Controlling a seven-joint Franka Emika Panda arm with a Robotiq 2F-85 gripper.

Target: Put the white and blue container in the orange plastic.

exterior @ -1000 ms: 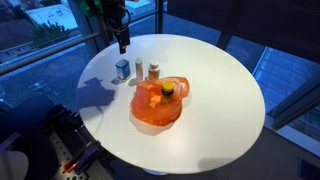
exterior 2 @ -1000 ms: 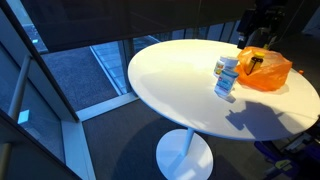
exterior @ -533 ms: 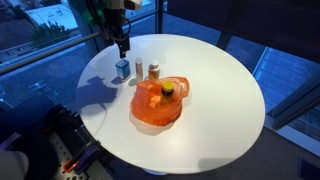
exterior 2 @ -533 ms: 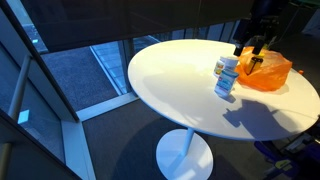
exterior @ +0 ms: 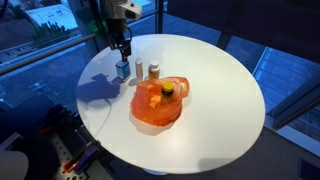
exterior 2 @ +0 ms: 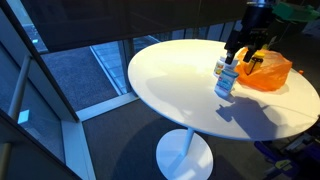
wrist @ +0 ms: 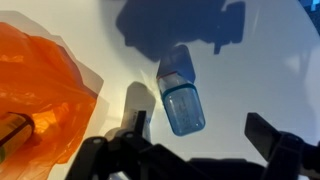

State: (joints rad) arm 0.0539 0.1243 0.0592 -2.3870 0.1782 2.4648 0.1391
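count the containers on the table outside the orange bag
3: the white and blue container below the gripper, a small bottle beside it, a white-capped bottle by the orange bag; none seems hidden.

The arm [exterior: 118,12] is built from rounded white link housings with teal-tinted sections. The gripper [exterior: 122,52] is black and blocky in both exterior views. In the wrist view, its two fingers [wrist: 133,128] appear as flat, dark, angular bars.
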